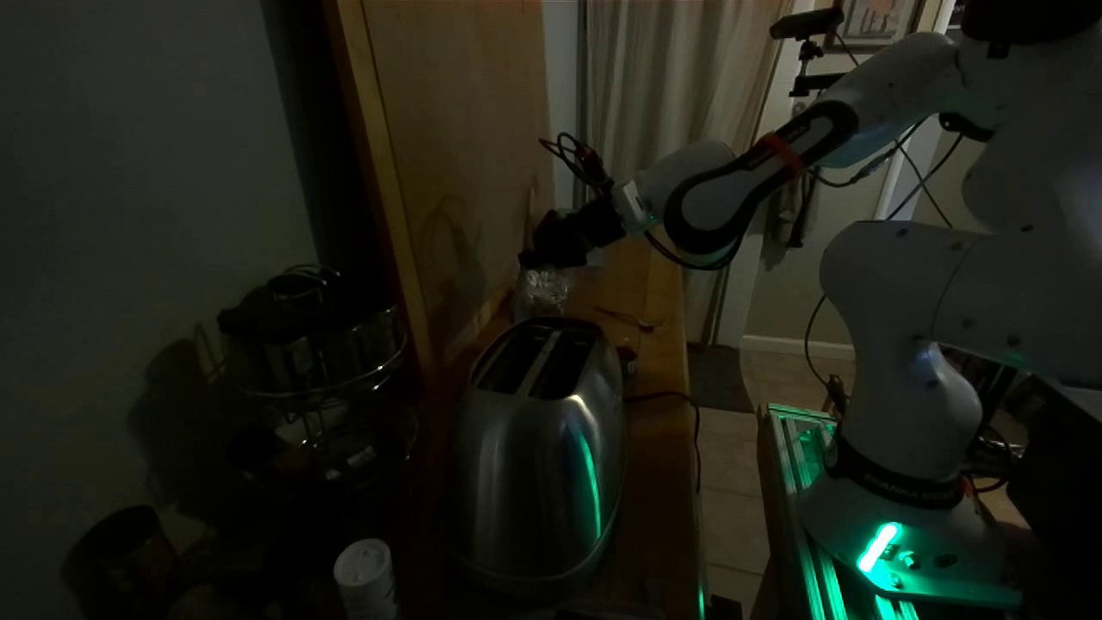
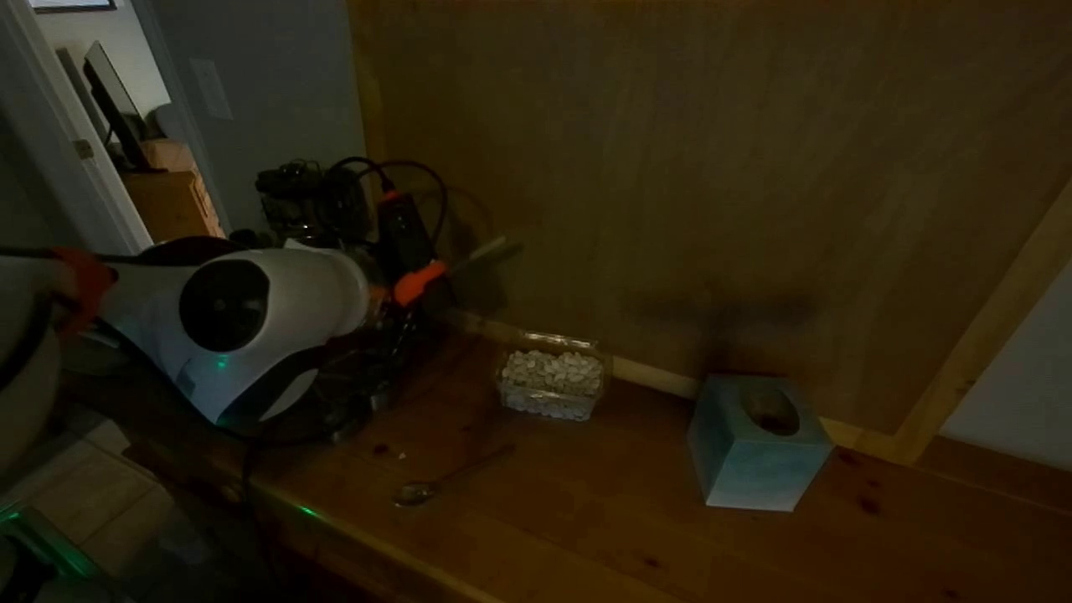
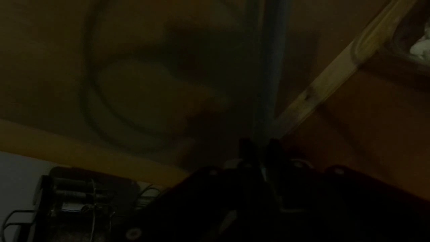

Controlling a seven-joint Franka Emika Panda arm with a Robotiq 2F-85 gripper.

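The black, two-fingered gripper (image 3: 260, 144) is pinched on a long, thin, grey stick (image 3: 272, 67) that pokes out past its fingertips (image 3: 274, 148). It's too dark to tell what the stick is made of.

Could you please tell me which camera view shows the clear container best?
An exterior view, where the clear container stands unobstructed with its white pieces visible. Seen beyond the toaster in an exterior view, it looks smaller and dim; the wrist view shows only a cut-off part at the right edge.
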